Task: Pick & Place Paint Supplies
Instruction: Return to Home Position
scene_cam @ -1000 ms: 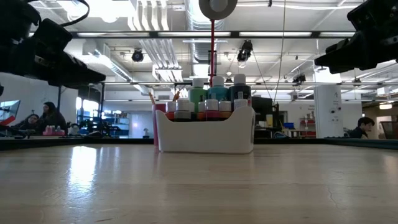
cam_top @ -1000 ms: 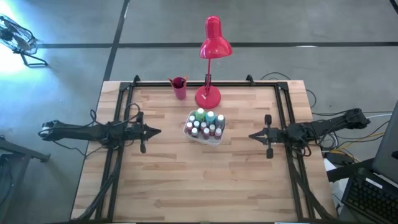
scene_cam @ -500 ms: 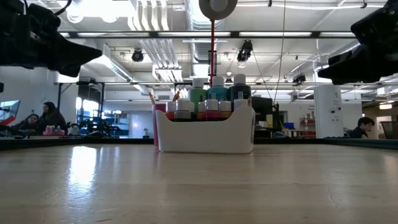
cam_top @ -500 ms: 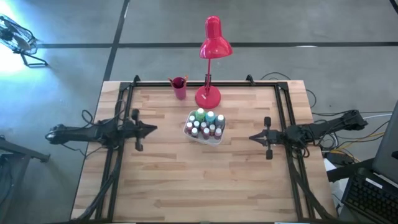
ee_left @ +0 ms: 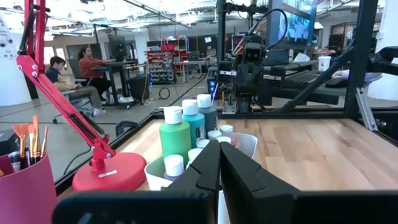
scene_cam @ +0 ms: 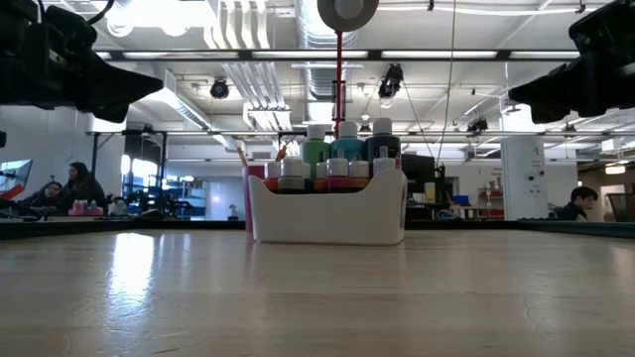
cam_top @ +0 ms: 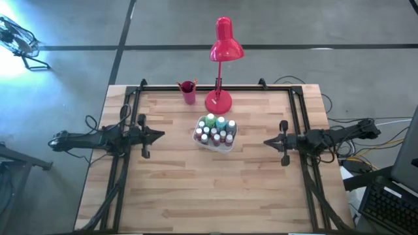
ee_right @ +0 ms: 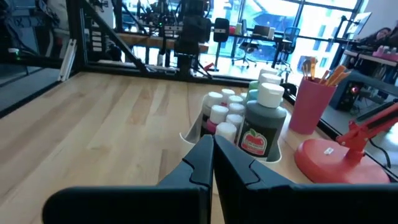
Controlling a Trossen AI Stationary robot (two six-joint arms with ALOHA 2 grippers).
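Paint bottles (cam_top: 214,128) are standing packed together inside the white bin (scene_cam: 327,213), which is sitting just toward 12 o'clock from the middle of the wooden worktop (cam_top: 215,189). The left gripper (cam_top: 162,136) is hovering at 9 o'clock and the right gripper (cam_top: 265,142) at 3 o'clock. Both are well apart from the bin and pointing toward it, each with its fingers pressed together on nothing. The red desk lamp (cam_top: 225,46) is standing at 12 o'clock, its base just beyond the bin. The red cup (cam_top: 189,94) is standing at 11 o'clock, holding thin brushes (ee_left: 22,134).
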